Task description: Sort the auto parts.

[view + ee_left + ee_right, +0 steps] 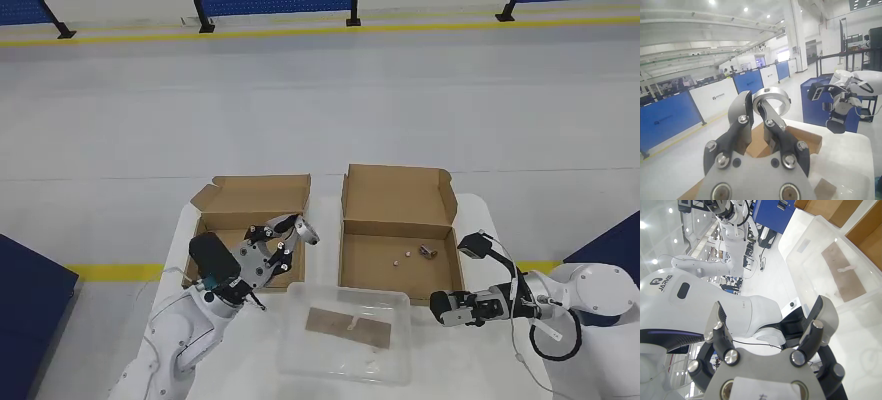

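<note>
A silver metal ring [776, 94] with a threaded hole is pinched by my left gripper [755, 103], one finger through its bore and the other outside. From above, the ring [308, 235] and left gripper [288, 240] hang over the right edge of the left cardboard box [235, 200]. The right cardboard box [370, 265] holds a few small parts [425, 250]. My right gripper [770, 308] is open and holds nothing, level above the table beside the clear bin [810, 279]; from above, the right gripper [438, 308] is just right of that bin [300, 350].
A brown cardboard piece [347, 327] with a small pale part [846, 268] on it lies in the clear bin. Both box lids stand open at the back. The white table [470, 215] ends just behind the boxes. A blue cabinet [810, 111] stands past the table's right side.
</note>
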### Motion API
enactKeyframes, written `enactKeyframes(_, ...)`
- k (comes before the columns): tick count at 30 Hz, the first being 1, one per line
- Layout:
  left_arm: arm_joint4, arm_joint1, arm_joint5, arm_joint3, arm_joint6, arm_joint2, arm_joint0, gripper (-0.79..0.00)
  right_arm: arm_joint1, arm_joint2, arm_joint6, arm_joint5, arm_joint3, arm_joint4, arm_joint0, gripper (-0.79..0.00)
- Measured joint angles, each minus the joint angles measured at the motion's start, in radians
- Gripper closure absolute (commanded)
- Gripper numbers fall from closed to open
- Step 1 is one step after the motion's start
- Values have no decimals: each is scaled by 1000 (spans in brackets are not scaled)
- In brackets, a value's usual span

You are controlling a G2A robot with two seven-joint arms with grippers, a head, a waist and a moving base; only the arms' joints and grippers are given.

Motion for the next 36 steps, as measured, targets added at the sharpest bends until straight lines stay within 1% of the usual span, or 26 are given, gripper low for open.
enactKeyframes(6,-20,-1,-5,-4,1,4,3,0,0,0,0,0,0,0,0,-785)
enactKeyframes(8,-38,-1,5,-5,-49,1,3,0,0,0,0,0,0,0,0,-785)
enactKeyframes(9,-43,0,15,-4,-89,-1,3,0,0,0,0,0,0,0,0,-785)
enactKeyframes(10,-53,-1,41,-4,-159,-5,2,0,0,0,0,0,0,0,0,-785)
enactKeyframes(12,-92,-4,103,-17,-261,-8,2,0,0,0,0,0,0,0,0,-785)
enactKeyframes(16,-122,-12,293,-56,-516,1,5,0,0,0,0,0,0,0,0,-785)
enactKeyframes(18,-139,-16,364,-75,-593,6,2,0,0,0,0,0,0,0,0,-785)
enactKeyframes(19,-142,-17,387,-78,-611,7,2,0,0,0,0,0,0,0,0,-785)
enactKeyframes(29,-132,-17,390,-76,-609,6,2,0,0,0,0,0,0,0,0,-785)
enactKeyframes(32,-127,-22,455,-76,-648,16,-6,0,0,0,0,0,0,0,0,-785)
enactKeyframes(36,-184,-31,551,-85,-735,13,-37,0,0,0,0,0,0,0,0,-785)
